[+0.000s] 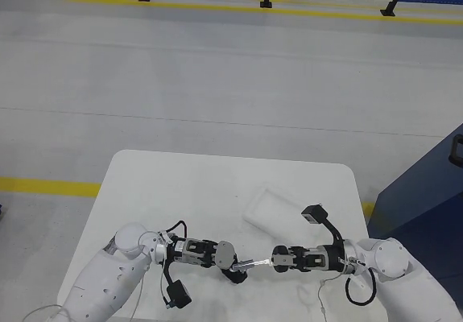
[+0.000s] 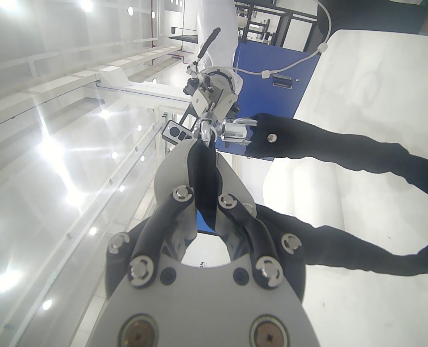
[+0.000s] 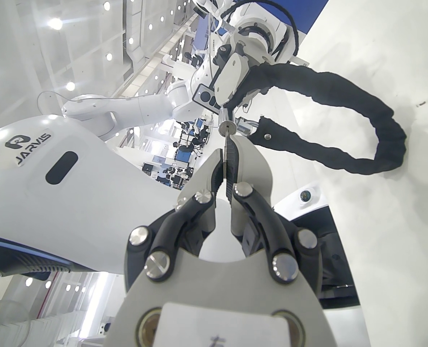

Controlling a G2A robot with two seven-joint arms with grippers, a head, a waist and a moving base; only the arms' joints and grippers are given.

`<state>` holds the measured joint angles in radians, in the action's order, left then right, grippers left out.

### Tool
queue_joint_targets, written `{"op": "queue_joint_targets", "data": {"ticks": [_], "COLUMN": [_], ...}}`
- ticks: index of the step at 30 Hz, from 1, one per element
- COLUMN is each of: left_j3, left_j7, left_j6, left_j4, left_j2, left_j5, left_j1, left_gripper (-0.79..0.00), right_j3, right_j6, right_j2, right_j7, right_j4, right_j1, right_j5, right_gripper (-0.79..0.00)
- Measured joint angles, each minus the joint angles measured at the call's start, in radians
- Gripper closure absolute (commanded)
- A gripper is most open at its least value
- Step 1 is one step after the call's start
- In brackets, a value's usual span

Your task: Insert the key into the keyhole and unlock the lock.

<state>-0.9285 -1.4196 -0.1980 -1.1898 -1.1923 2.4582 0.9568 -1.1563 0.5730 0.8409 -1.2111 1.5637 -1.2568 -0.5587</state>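
Black-sleeved lock [image 1: 235, 274] sits at the near middle of the table [image 1: 175, 193], I see from above. Left wrist: my left gripper [image 2: 201, 152] clamps its sleeve [image 2: 204, 185]. Right wrist: my right gripper [image 3: 229, 149] pinches the key [image 3: 228, 137], tip at the keyhole [image 3: 224, 128].

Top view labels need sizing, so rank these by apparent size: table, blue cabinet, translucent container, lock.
1. table
2. blue cabinet, though the frame edge cuts it off
3. translucent container
4. lock

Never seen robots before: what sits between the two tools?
Right wrist view: the key in the right tool, then the lock's silver cylinder by the left tool.
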Motion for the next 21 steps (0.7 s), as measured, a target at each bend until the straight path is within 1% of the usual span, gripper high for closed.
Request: {"op": "queue_joint_targets", "data": {"ticks": [21], "left_j3": [0.000], "left_j7": [0.000], "left_j6": [0.000], "left_j4": [0.000], "left_j2": [0.000], "left_j5": [0.000], "left_j1": [0.000], "left_gripper": [0.000], "right_j3": [-0.001], "right_j6": [-0.040], "right_j2": [0.010], "right_j7": [-0.025], "right_j4": [0.005], "right_j1": [0.011], "right_j5": [0.009], "right_gripper": [0.000]}}
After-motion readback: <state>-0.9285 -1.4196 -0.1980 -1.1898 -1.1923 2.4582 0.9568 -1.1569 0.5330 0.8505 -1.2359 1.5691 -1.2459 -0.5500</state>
